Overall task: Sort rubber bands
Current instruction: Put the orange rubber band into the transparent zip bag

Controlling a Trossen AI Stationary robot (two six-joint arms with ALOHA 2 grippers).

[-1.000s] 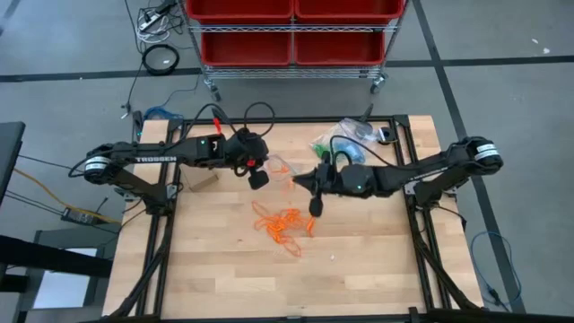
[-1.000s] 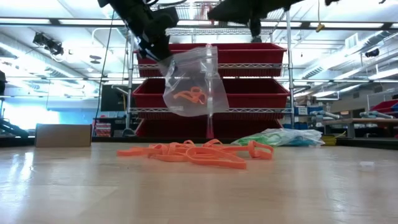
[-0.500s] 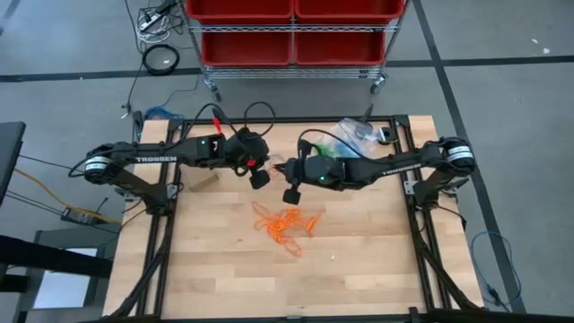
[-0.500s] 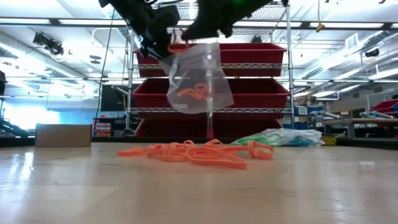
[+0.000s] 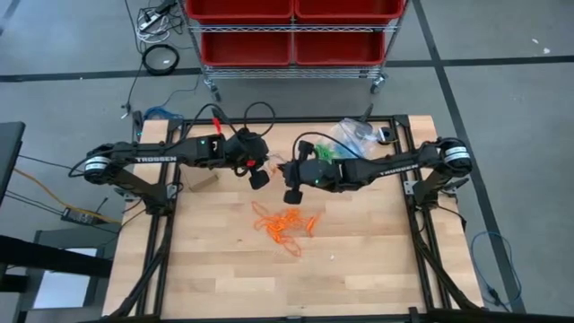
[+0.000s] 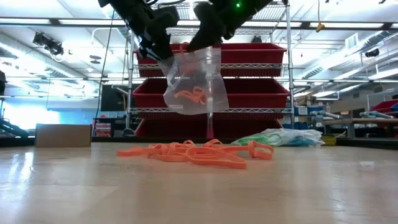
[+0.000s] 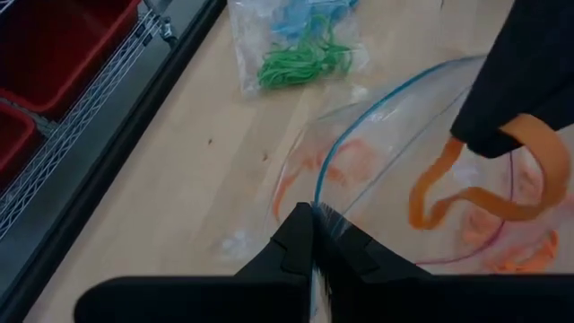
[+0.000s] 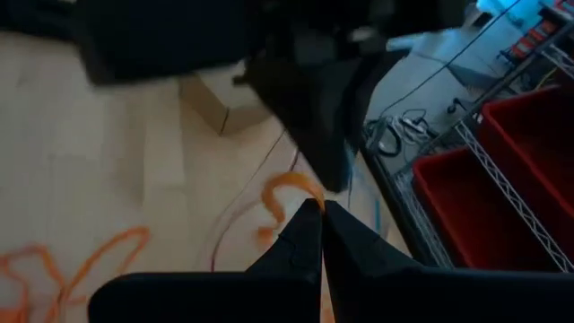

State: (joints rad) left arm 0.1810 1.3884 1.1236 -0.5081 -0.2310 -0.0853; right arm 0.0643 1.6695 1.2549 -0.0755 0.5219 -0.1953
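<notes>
A clear plastic bag [image 6: 193, 87] with a few orange rubber bands [image 6: 189, 95] at its bottom hangs above the table. My left gripper [image 7: 314, 242] is shut on its rim. My right gripper [image 6: 205, 34] is at the bag's open mouth, shut on one orange rubber band [image 7: 484, 202]. More orange rubber bands [image 5: 285, 224] lie in a loose pile on the wooden table, under and just in front of the bag. In the high view, my left gripper [image 5: 259, 178] and my right gripper [image 5: 291, 192] stand close together. My left gripper pinches one wall of the bag's mouth at the blue zip rim [image 7: 317, 193] between its two fingers, slanting down from the table's left. The bag hangs below the fingers, mouth open, clear of the table. My right gripper pinches the orange band's upper part [image 7: 531, 130] at its fingertips, coming from the table's right and slanting down. The band hangs below them as a slack loop in the bag's mouth, clear of the table.
Clear bags holding green and blue bands [image 5: 345, 139] lie at the table's far right. A small cardboard box [image 5: 202, 182] stands at the left. A rack of red bins [image 5: 291, 31] stands beyond the far edge. The table's near half is bare wood.
My right gripper has gone toward the table's left and far edge, from over the pile to the bag's mouth, rolling and tipping further down as it went, with the orange band in it. The bag has swayed a little while my left gripper kept still.
</notes>
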